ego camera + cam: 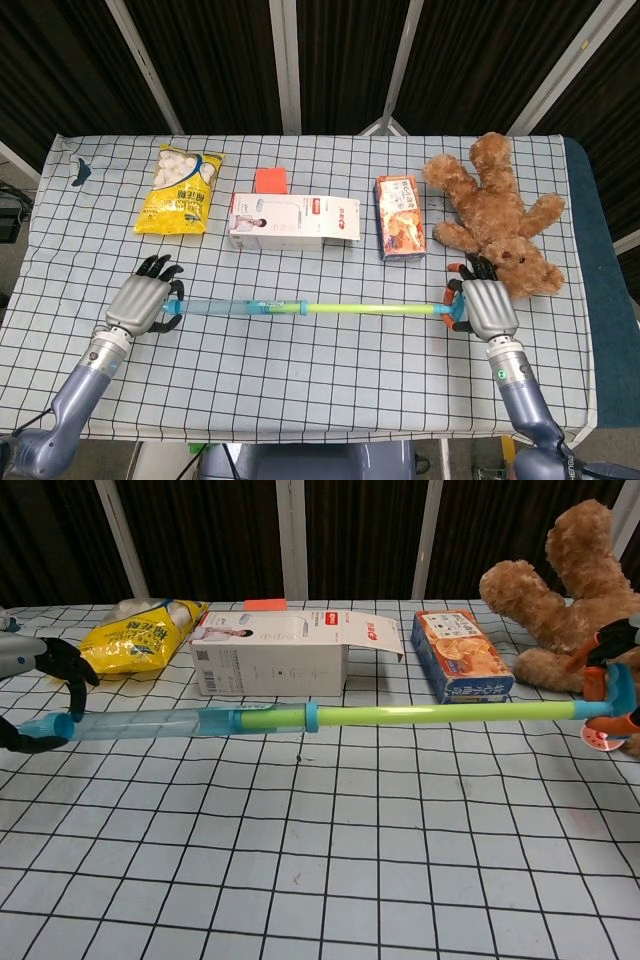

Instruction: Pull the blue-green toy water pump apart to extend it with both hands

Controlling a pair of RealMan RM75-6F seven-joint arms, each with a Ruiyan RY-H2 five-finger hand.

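Observation:
The toy water pump [300,308] [300,718] lies stretched across the checked table, a clear blue tube on the left and a lime-green rod running right to a blue handle [607,705]. My left hand [143,302] [40,685] grips the blue tube's left end. At the far right my right hand [488,308] grips the handle, close against the teddy bear; only its fingertips [618,632] show at the chest view's edge. The pump hangs just above the cloth.
Behind the pump stand a yellow snack bag [180,188], a white carton [292,222] with a red block [270,180] behind it, an orange box [400,217] and a brown teddy bear [496,218]. The table's front edge [300,435] lies near.

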